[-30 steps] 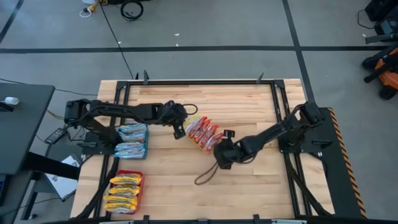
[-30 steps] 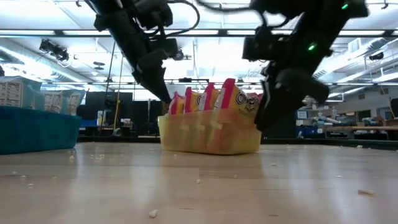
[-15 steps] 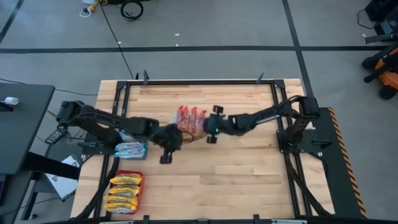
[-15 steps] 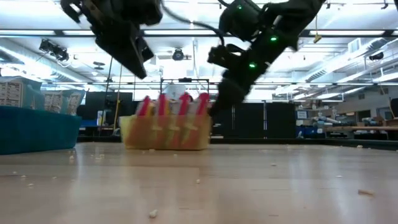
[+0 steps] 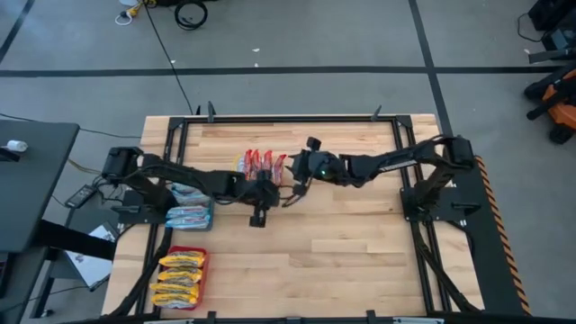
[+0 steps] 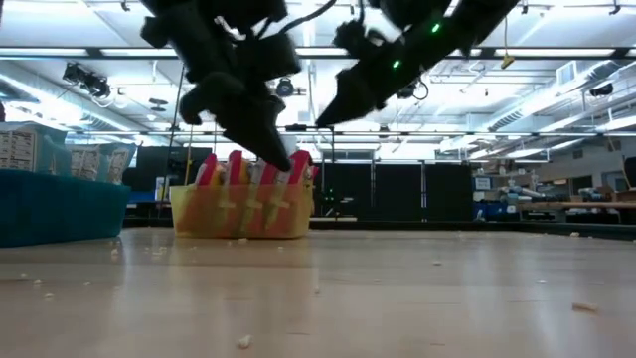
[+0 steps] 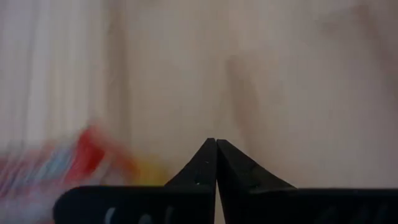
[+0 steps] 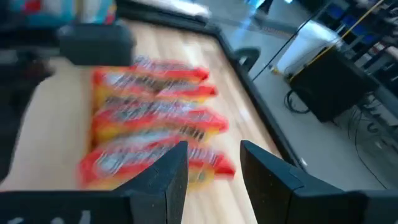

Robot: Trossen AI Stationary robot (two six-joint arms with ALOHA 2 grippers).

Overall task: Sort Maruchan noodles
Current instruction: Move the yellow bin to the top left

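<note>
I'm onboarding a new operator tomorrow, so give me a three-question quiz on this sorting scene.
1. True or false: the left gripper is shut and empty.
2. Which tray holds the red-and-white packets? A) yellow tray B) blue tray C) red tray
3. Fill in: the right gripper stands ___, holding nothing.

Key: 1 true; 2 A; 3 open.
</note>
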